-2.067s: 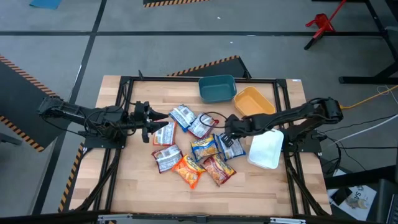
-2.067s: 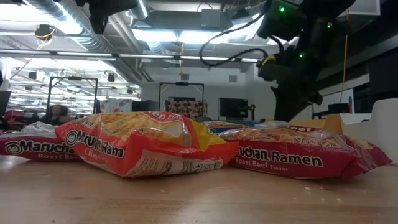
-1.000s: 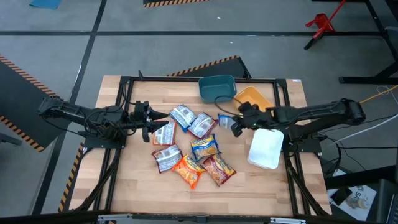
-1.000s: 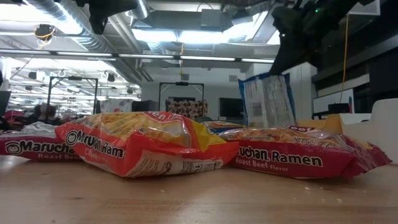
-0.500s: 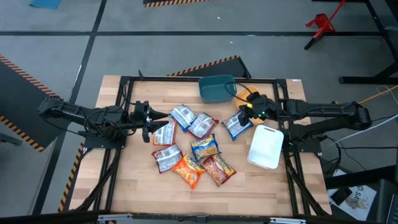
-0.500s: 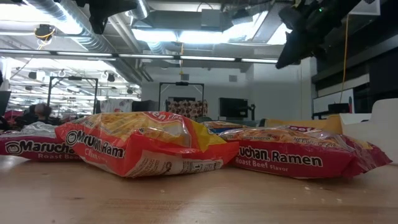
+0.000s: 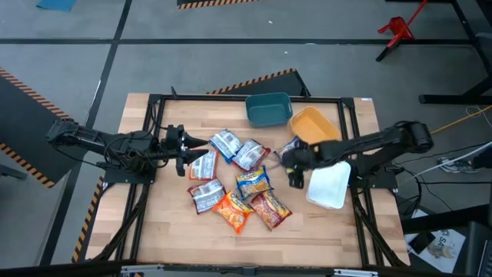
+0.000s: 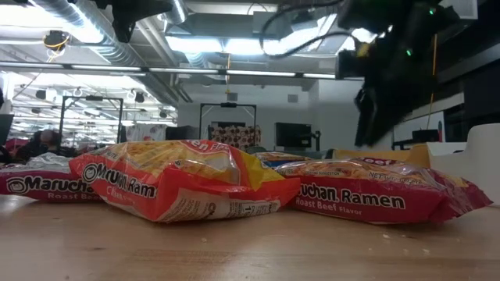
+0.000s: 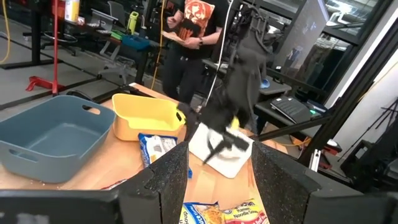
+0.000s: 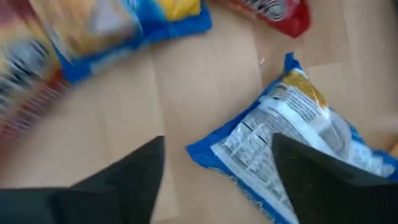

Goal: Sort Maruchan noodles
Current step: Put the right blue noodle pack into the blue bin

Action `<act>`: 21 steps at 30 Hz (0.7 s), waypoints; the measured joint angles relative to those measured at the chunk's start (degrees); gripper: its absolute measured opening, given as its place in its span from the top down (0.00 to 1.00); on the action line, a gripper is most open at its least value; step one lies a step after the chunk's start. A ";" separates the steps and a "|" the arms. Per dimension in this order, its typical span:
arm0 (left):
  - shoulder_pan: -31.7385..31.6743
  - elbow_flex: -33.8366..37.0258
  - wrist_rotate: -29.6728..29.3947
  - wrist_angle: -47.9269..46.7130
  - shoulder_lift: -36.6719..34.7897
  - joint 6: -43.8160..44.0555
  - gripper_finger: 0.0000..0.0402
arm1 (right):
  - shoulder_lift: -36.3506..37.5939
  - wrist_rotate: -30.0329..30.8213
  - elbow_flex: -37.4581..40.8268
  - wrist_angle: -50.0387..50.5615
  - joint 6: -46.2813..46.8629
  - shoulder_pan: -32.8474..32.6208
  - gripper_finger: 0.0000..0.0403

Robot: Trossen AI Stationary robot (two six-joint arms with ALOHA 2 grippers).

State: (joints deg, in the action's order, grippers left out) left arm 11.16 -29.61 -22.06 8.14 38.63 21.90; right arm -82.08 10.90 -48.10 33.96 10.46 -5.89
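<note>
Several ramen packets [image 7: 238,181] are lying clustered mid-bench [image 7: 323,238], and one blue packet [image 7: 290,146] is lying apart, just beside the orange bin [image 7: 314,125]. Right gripper [image 7: 294,171] is hovering over that packet, jaws spread and holding nothing. Left gripper [image 7: 194,148] is waiting at the cluster's left edge; its jaws are standing part open.

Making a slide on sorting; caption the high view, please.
Right pincer open above a blue packet lying beside the orange bin; left pincer waits by the packet pile.
</note>
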 joint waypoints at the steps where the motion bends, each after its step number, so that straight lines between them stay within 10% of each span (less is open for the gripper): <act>1: 0.00 0.00 0.00 -0.02 0.00 -0.01 0.58 | -1.58 2.48 0.00 0.14 -1.23 -1.11 0.24; 6: 0.00 0.00 0.00 -0.10 0.00 -0.03 0.58 | -6.90 14.47 0.02 0.15 -1.71 -3.90 0.12; 21: 0.02 0.00 -1.11 -2.42 0.00 -0.04 0.58 | -12.96 19.65 0.02 -0.32 2.19 -3.74 0.09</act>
State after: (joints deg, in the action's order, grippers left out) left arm 11.18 -29.61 -23.18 5.73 38.63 21.87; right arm -95.04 30.55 -48.07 33.65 12.65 -9.63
